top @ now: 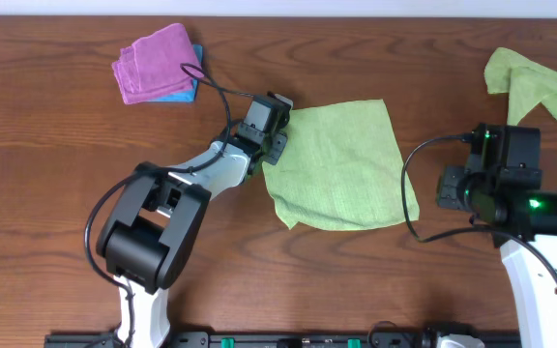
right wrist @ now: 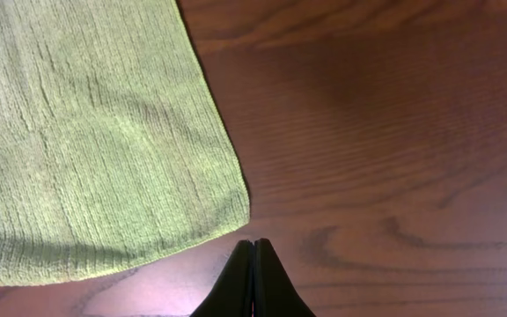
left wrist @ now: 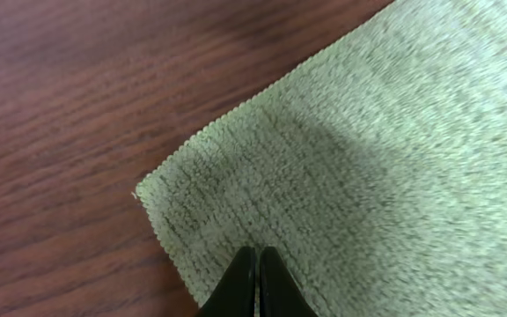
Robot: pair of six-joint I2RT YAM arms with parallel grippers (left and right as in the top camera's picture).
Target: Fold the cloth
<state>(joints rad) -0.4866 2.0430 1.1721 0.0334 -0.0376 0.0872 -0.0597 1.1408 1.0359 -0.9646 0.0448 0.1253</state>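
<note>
A light green cloth (top: pixel 341 164) lies spread flat on the wooden table (top: pixel 56 155). My left gripper (top: pixel 280 130) is shut, with its tips (left wrist: pixel 258 251) over the cloth (left wrist: pixel 368 158) just inside its upper-left corner; it holds no fold. My right gripper (top: pixel 443 188) is shut and empty. Its tips (right wrist: pixel 253 242) hover over bare wood just beside the lower-right corner of the cloth (right wrist: pixel 86 132), not touching it.
A folded pink cloth (top: pixel 153 63) sits on a blue one (top: pixel 190 89) at the back left. A crumpled green cloth (top: pixel 530 82) lies at the back right. Black cables loop near both arms.
</note>
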